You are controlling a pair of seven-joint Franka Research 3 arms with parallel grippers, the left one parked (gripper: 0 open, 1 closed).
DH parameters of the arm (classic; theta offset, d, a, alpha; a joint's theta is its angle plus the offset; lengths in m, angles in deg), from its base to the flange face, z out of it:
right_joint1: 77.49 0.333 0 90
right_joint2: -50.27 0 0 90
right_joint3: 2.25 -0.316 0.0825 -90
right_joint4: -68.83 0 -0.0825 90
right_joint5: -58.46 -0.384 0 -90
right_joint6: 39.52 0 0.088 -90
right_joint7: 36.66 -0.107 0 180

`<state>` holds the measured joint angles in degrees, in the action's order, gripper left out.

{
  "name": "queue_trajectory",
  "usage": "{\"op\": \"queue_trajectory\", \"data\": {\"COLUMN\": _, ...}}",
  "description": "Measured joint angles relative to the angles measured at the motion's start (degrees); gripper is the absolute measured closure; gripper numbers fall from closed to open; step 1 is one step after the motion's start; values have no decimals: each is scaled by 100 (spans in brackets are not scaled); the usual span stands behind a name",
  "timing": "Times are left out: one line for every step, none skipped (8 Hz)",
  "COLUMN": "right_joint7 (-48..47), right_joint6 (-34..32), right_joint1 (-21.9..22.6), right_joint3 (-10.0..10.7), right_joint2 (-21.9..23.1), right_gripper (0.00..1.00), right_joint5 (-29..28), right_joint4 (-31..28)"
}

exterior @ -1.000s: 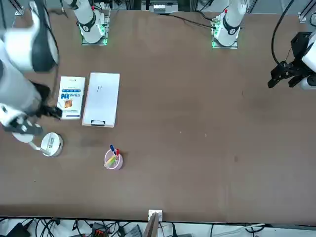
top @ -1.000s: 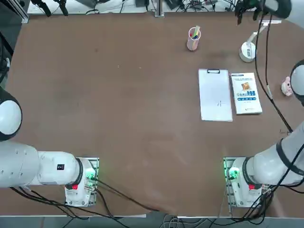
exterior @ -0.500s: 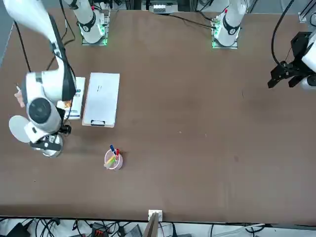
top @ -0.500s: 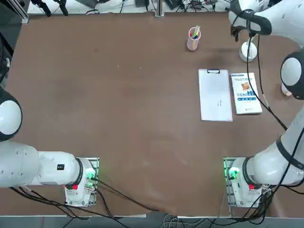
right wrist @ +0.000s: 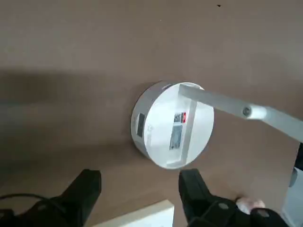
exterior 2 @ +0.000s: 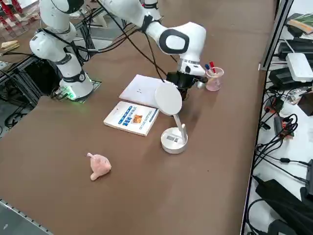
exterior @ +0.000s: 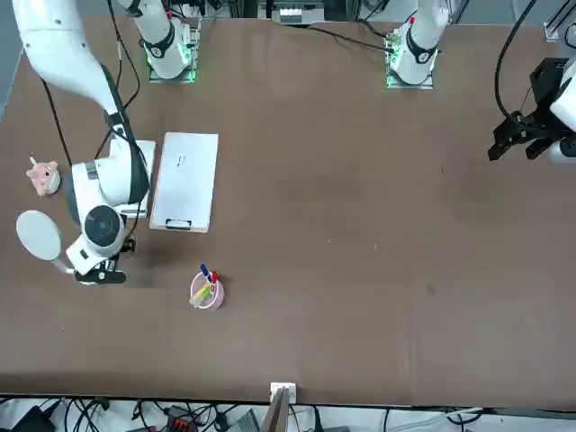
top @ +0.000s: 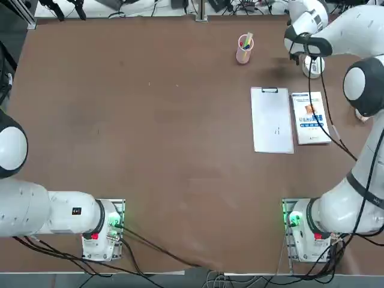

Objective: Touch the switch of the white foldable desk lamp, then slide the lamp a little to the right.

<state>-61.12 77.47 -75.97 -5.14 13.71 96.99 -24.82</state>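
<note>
A brown tabletop spreads beneath the white foldable desk lamp, which stands upright just beyond the book, toward the table's far right corner. The right gripper hangs beside the lamp's base, on its left, jaws spread wide and nothing between them. A dark patch on the base's side wall may be the switch; the pictures do not settle it.

The touch calls for a single fingertip, or both brought together, lined up squarely and pressed lightly, since a hard poke could tip or skid so light a lamp. The slide to the right is best pushed low against the base, slow and level, clear of the jointed arm and the round head, which could fold or swing if caught.
</note>
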Motion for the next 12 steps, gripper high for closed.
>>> {"op": "queue_trajectory", "data": {"right_joint7": -2, "right_joint6": 98, "right_joint1": -68, "right_joint3": 2, "right_joint2": -100, "right_gripper": 0, "right_joint5": 112, "right_joint4": 1}}
{"op": "queue_trajectory", "data": {"right_joint7": -2, "right_joint6": 183, "right_joint1": -117, "right_joint3": 3, "right_joint2": -174, "right_gripper": 0, "right_joint5": 167, "right_joint4": 1}}
{"op": "queue_trajectory", "data": {"right_joint7": -2, "right_joint6": 254, "right_joint1": -137, "right_joint3": 3, "right_joint2": -226, "right_gripper": 0, "right_joint5": 187, "right_joint4": 1}}
{"op": "queue_trajectory", "data": {"right_joint7": -2, "right_joint6": 281, "right_joint1": -141, "right_joint3": 3, "right_joint2": -258, "right_gripper": 0, "right_joint5": 189, "right_joint4": 2}}
{"op": "queue_trajectory", "data": {"right_joint7": -2, "right_joint6": 303, "right_joint1": -140, "right_joint3": 2, "right_joint2": -286, "right_gripper": 0, "right_joint5": 189, "right_joint4": 3}}
{"op": "queue_trajectory", "data": {"right_joint7": -2, "right_joint6": 319, "right_joint1": -142, "right_joint3": 2, "right_joint2": -293, "right_gripper": 0, "right_joint5": 189, "right_joint4": 3}}
{"op": "queue_trajectory", "data": {"right_joint7": -2, "right_joint6": 346, "right_joint1": -153, "right_joint3": 2, "right_joint2": -294, "right_gripper": 0, "right_joint5": 189, "right_joint4": 4}}
{"op": "queue_trajectory", "data": {"right_joint7": -2, "right_joint6": 380, "right_joint1": -179, "right_joint3": 3, "right_joint2": -302, "right_gripper": 0, "right_joint5": 189, "right_joint4": 4}}
{"op": "queue_trajectory", "data": {"right_joint7": -1, "right_joint6": 411, "right_joint1": -206, "right_joint3": 3, "right_joint2": -326, "right_gripper": 0, "right_joint5": 189, "right_joint4": 4}}
{"op": "queue_trajectory", "data": {"right_joint7": -1, "right_joint6": 439, "right_joint1": -226, "right_joint3": 3, "right_joint2": -372, "right_gripper": 0, "right_joint5": 189, "right_joint4": 4}}
{"op": "queue_trajectory", "data": {"right_joint7": -1, "right_joint6": 475, "right_joint1": -238, "right_joint3": 3, "right_joint2": -427, "right_gripper": 0, "right_joint5": 189, "right_joint4": 4}}
{"op": "queue_trajectory", "data": {"right_joint7": -1, "right_joint6": 515, "right_joint1": -245, "right_joint3": 3, "right_joint2": -471, "right_gripper": 0, "right_joint5": 189, "right_joint4": 4}}
